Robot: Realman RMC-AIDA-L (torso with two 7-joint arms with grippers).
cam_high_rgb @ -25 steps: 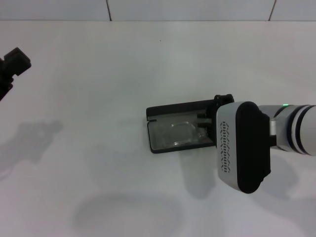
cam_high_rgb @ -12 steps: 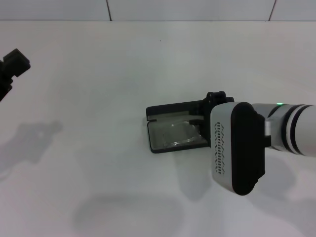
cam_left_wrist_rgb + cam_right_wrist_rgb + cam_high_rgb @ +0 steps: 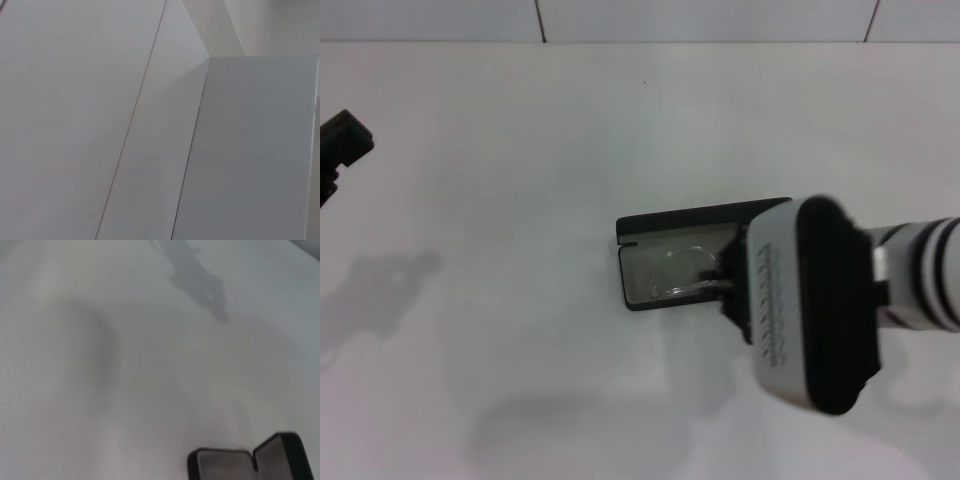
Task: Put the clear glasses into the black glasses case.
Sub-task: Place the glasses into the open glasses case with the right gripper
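- The left gripper (image 3: 342,145) sits at the far left of the head view, well apart from the black glasses case (image 3: 670,222), raised above the white table (image 3: 520,150). Only a dark block of it shows, so I cannot tell whether its fingers are apart or together.
- Its shadow lies on the table below it, also well to the left of the case.
- The left wrist view takes in only pale flat panels and seams; neither the case nor the glasses appear there.
- The black glasses case lies open on the table near the middle of the head view. Its lid stands up along the far side and the tray lies in front of it, grey lining showing.
- The clear glasses (image 3: 682,270) lie inside the tray of the case, seen as faint transparent curves against the lining.
- The right gripper (image 3: 728,283) is at the right end of the case, over that end of the tray. The big white and black wrist housing covers most of it, and I cannot tell how its fingers stand.
- In the right wrist view, the black glasses case (image 3: 250,460) shows at the frame's edge as a black rim with grey lining, bare table beyond it.
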